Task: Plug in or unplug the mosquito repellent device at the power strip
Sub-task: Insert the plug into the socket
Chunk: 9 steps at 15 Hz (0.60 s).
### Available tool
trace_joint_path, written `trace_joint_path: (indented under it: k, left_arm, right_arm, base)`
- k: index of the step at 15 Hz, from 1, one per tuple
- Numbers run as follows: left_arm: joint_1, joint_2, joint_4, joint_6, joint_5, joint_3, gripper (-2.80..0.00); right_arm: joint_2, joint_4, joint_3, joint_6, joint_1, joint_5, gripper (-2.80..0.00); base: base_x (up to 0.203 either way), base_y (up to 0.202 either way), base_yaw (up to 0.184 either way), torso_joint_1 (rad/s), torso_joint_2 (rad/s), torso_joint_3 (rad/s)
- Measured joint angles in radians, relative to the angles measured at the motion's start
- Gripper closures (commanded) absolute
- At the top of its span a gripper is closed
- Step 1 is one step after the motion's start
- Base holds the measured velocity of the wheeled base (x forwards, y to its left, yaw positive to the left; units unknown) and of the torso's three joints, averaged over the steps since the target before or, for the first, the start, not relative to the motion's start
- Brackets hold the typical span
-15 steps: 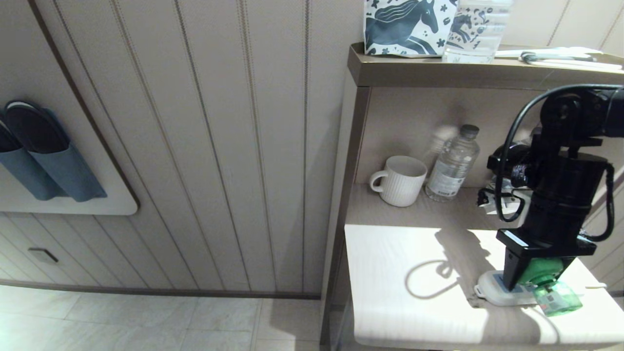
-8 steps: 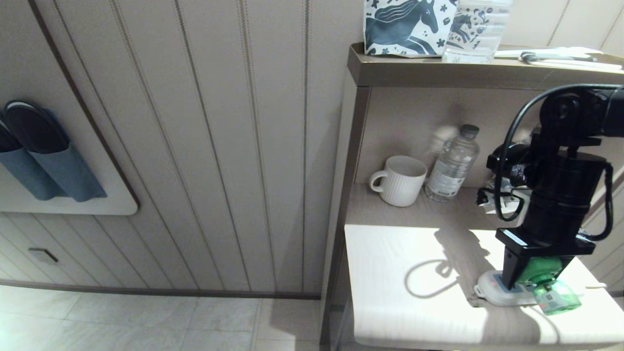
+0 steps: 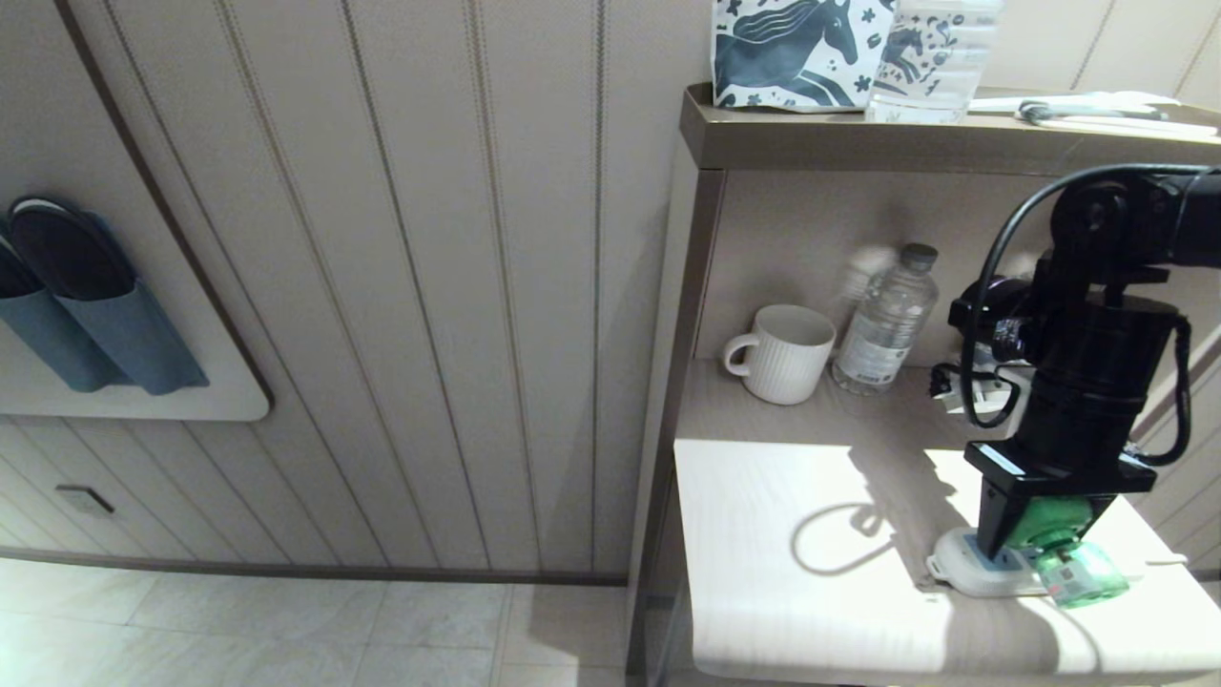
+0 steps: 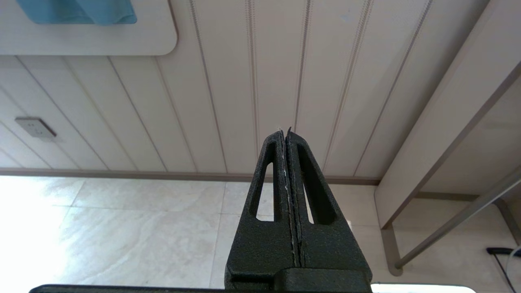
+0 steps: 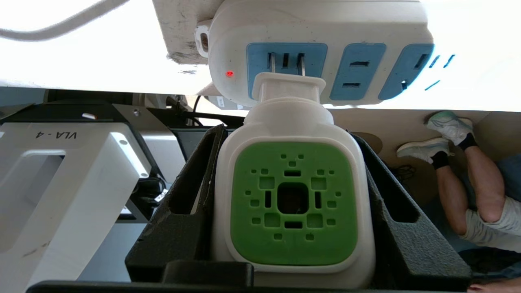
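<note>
The mosquito repellent device point(image 5: 293, 203), white with a green vented face, is clamped between the fingers of my right gripper point(image 5: 289, 134). Its two metal prongs sit partly inside the end socket of the white power strip point(image 5: 321, 40), with bare metal still showing and a red light lit beside the socket. From the head view, the right gripper point(image 3: 1035, 534) points down at the power strip point(image 3: 959, 571) on the table's near right, the device's green bottle point(image 3: 1083, 574) sticking out sideways. My left gripper point(image 4: 285, 132) hangs shut and empty over the floor, away from the table.
A white mug point(image 3: 782, 353) and a clear water bottle point(image 3: 887, 320) stand at the back of the lower shelf. A black-and-white plug with cables point(image 3: 983, 391) lies behind my right arm. The upper shelf point(image 3: 858, 138) overhangs. The table's front edge point(image 3: 858, 658) is close to the strip.
My right gripper has shifted slightly left and back with the device, bringing it closer onto the power strip. The left arm has not moved.
</note>
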Motion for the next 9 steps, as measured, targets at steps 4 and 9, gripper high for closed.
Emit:
trace_joint_path:
  k: [4, 9]
  left_arm:
    - [0.000, 0.000, 0.000, 0.000, 0.000, 0.000, 0.00]
    - [0.000, 0.000, 0.000, 0.000, 0.000, 0.000, 0.00]
  right_arm:
    - [0.001, 0.001, 0.003, 0.001, 0.001, -0.004, 0.00]
    - [0.013, 0.001, 0.015, 0.002, 0.003, -0.004, 0.00]
  base:
    - [0.000, 0.000, 0.000, 0.000, 0.00, 0.000]
    - [0.000, 0.000, 0.000, 0.000, 0.00, 0.000]
